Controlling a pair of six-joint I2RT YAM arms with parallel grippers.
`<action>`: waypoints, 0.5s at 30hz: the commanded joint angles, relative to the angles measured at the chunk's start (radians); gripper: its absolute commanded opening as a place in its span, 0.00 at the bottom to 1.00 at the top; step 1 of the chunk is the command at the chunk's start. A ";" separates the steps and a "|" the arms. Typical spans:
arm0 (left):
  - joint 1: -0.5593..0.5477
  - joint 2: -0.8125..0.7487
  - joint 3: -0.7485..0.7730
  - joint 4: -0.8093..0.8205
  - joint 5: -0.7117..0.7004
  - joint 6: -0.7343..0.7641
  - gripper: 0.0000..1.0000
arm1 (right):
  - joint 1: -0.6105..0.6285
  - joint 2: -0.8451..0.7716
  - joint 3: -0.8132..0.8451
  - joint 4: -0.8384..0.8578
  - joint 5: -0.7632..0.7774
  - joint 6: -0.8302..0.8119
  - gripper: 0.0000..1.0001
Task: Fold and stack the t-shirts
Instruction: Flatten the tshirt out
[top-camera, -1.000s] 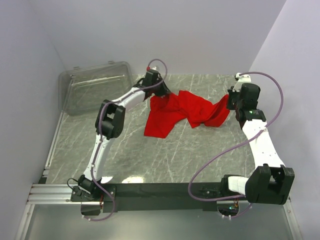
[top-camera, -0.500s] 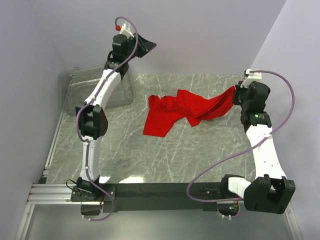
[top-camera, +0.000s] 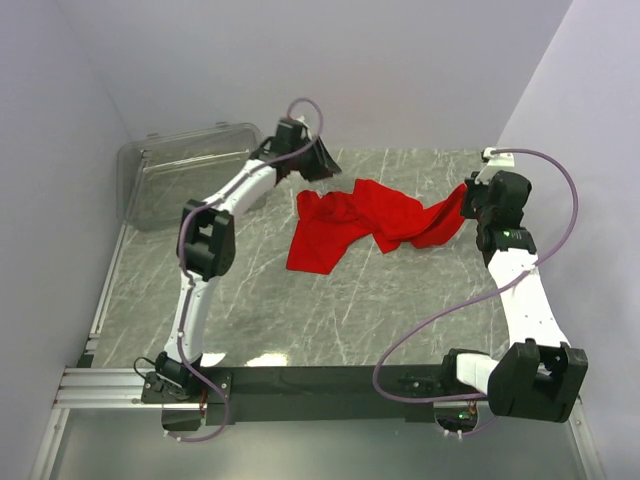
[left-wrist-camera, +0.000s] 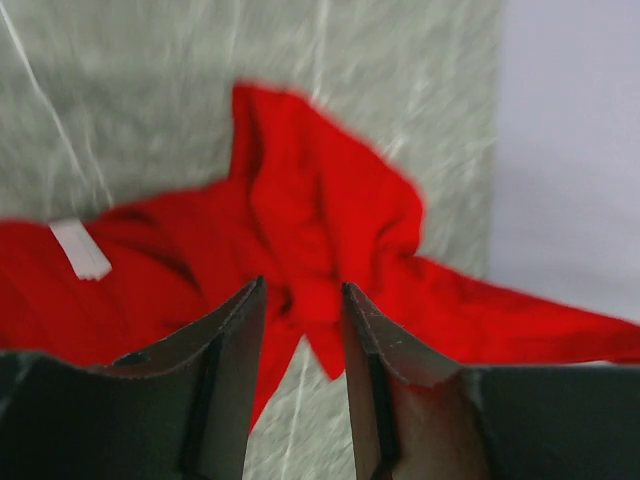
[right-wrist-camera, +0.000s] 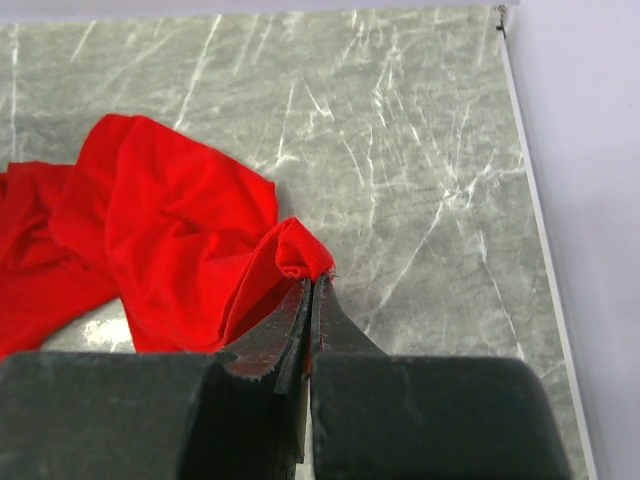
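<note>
Across the grey marble-patterned table (top-camera: 330, 310), the red t-shirt (top-camera: 355, 215) lies crumpled and unfolded, stretched in a loose band from the middle of the surface out toward the right side. Its left part spreads flat on the tabletop, the middle is bunched into ridges, and the right end rises off the table. And that is where the right gripper (top-camera: 467, 200) has it: from the right wrist view, the 2 fingers are pressed tight together at the tips (right-wrist-camera: 312, 284) with a small fold of the red t-shirt (right-wrist-camera: 170, 220) pinched between them, the cloth draping down and away to the left over the marble.

Over on the far left end of the shirt, the left gripper (top-camera: 320, 160) hangs above the cloth, not touching it as far as the overhead view shows. From the left wrist view, its 2 fingers stand apart (left-wrist-camera: 302, 292) with a clear gap and nothing caught between them; through that gap the red t-shirt (left-wrist-camera: 300, 200) shows below, blurred, with a small white label (left-wrist-camera: 80, 248) on the fabric at the left.

Back at the far left corner of the table, a clear plastic bin (top-camera: 190, 175) sits well apart from the shirt.
</note>
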 joint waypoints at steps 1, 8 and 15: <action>-0.045 0.028 0.015 -0.095 -0.042 0.059 0.42 | -0.010 0.006 -0.005 0.055 0.026 -0.015 0.00; -0.071 0.088 0.032 -0.164 -0.120 0.076 0.43 | -0.014 -0.004 -0.027 0.058 0.022 -0.019 0.00; -0.073 0.102 0.015 -0.161 -0.195 0.105 0.45 | -0.018 -0.008 -0.036 0.058 0.009 -0.012 0.00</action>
